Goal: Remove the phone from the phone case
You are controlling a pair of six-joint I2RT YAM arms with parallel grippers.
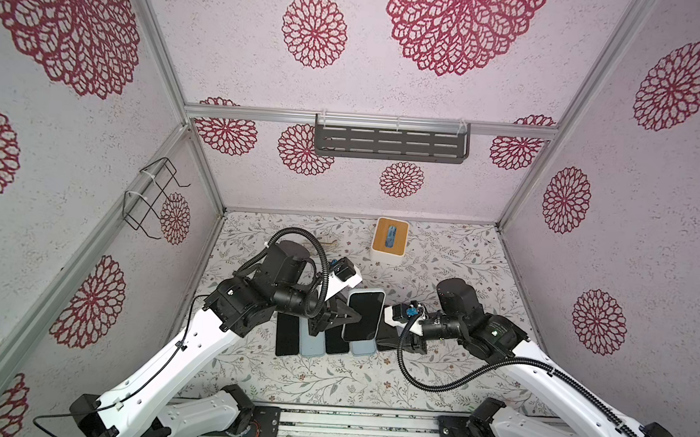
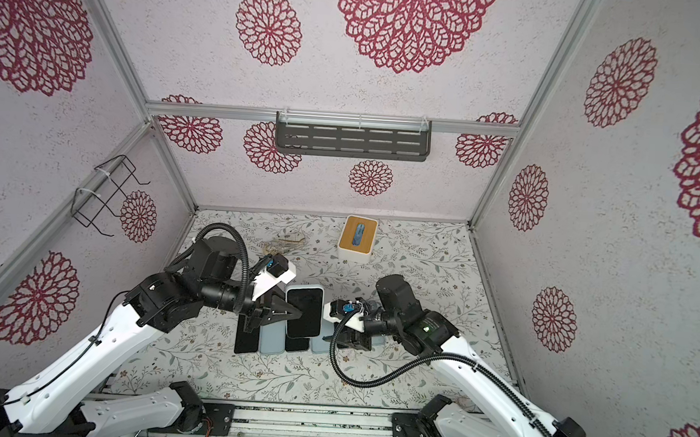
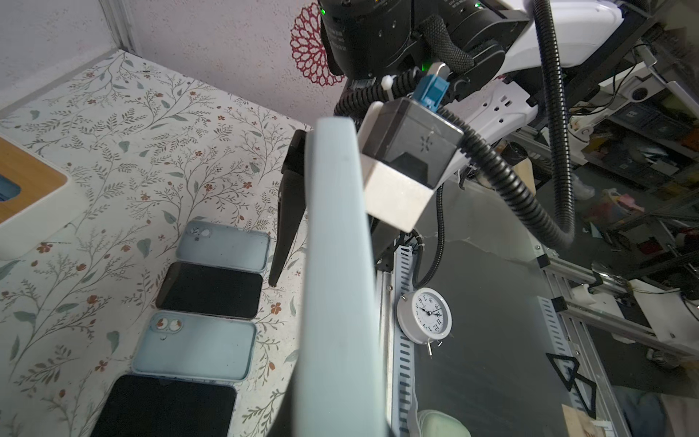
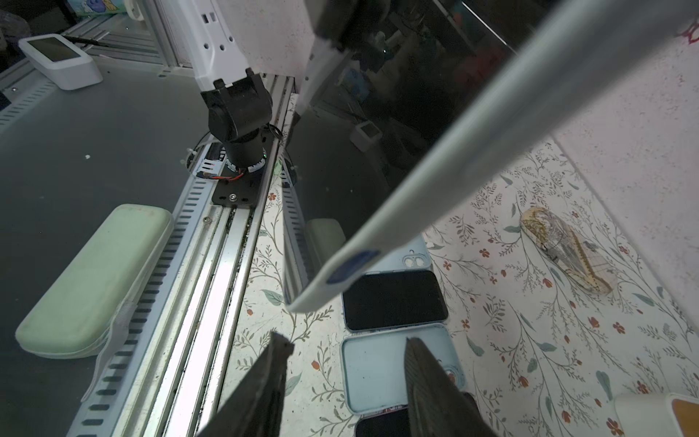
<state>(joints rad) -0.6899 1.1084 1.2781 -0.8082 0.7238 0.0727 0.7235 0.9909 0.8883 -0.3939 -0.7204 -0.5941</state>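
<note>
At the left, the left gripper (image 1: 354, 317) is reaching in toward the middle, its fingers (image 3: 289, 212) pinching the left long edge of the phone case (image 1: 371, 291), a pale-blue shell. The phone (image 1: 362, 315) is sitting inside that case, dark screen facing up. The pair is hanging clear of the tabletop (image 1: 289, 374) and is showing in both top views (in the left wrist view only the case's pale back and edge are showing). Beneath it, a row is lying flat on the floral tabletop, dark phones (image 1: 289, 334) alternating with empty cases (image 1: 311, 344). Farther back, a wooden-topped box (image 1: 389, 240) is standing well apart from the row. At the right, the right gripper (image 4: 348, 342) is hovering just beside the lifted phone's right edge and lower than it. Its fingers (image 4: 427, 378) are standing spread over the row's right part, with nothing gripped between them.
</note>
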